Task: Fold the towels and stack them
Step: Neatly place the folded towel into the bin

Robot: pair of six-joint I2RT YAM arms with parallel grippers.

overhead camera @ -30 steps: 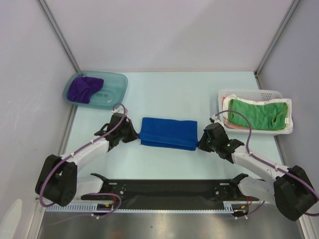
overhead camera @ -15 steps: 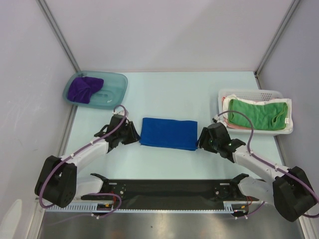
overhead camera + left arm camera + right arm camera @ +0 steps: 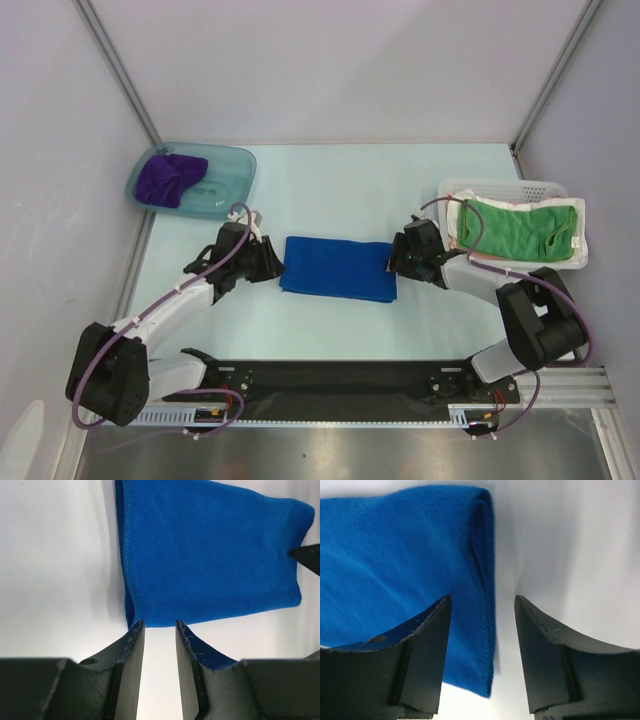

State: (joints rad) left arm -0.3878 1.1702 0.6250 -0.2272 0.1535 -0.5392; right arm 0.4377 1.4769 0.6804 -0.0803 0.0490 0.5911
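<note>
A blue towel (image 3: 338,268) lies folded into a flat rectangle in the middle of the table. My left gripper (image 3: 270,262) stands at its left end, open; in the left wrist view its fingertips (image 3: 134,632) reach the edge of the blue towel (image 3: 210,555) with nothing between them. At the towel's right end is my right gripper (image 3: 398,262), also open. In the right wrist view the folded edge of the towel (image 3: 395,555) lies in the gap of that gripper (image 3: 482,605), unpinched. A crumpled purple towel (image 3: 170,178) and a green towel (image 3: 520,228) sit apart.
The purple towel lies in a teal tray (image 3: 235,170) at the back left. A white basket (image 3: 500,186) at the right holds the green towel on top of paler cloths. My right arm's elbow lies close to the basket's front.
Both grippers have opened and let go of the blue towel's ends, which now lies flat. The right arm has folded in, its elbow swinging up beside the basket.
</note>
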